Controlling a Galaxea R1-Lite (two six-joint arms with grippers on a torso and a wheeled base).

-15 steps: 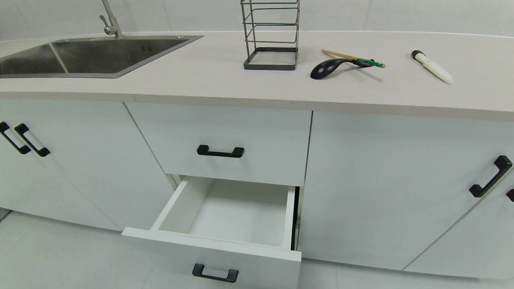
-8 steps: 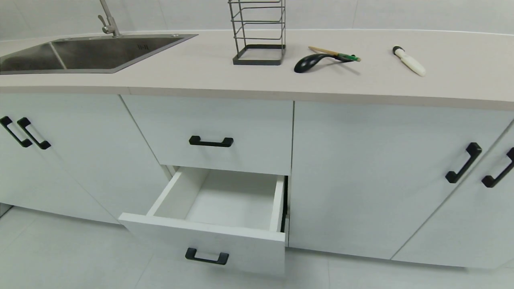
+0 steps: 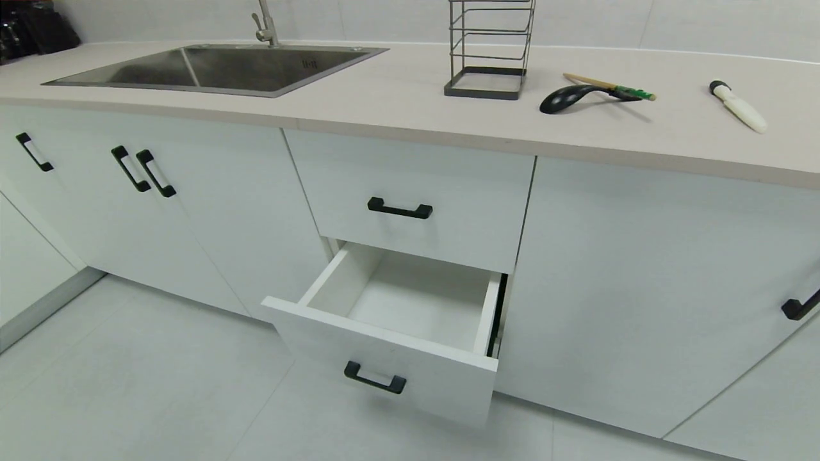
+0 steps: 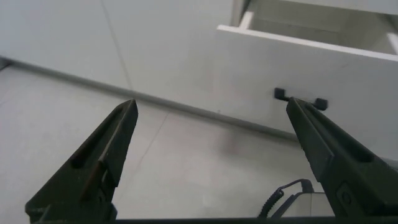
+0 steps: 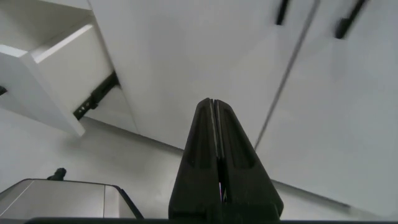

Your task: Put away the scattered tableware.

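Beige stone tabletop [image 3: 384, 105]: the tableware lies on its right part, up and right of the open white lower drawer [image 3: 442, 384]. Black plastic ladle [image 3: 567, 99] and green-tipped wooden chopsticks [image 3: 608, 86] touch, both with long axis left-right. Cream-handled black-tipped tool [image 3: 737, 105] lies further right, diagonal. Left pincer [image 4: 211, 106] apart, right pincer [image 5: 213, 109] together, both low by the cabinet fronts. Right arm probably nearer.

Left gripper [image 4: 211, 102], dark metal, two tapered fingers [image 4: 112, 149] spread wide, nothing between them. Pale grey tiled floor [image 4: 186, 162] beneath. Beyond the gripper: white pulled-out drawer [image 4: 298, 59], standing out from white flat cabinet doors [image 4: 168, 43]. Black bar handle [image 4: 319, 101] on the drawer front, partly hidden behind one finger.
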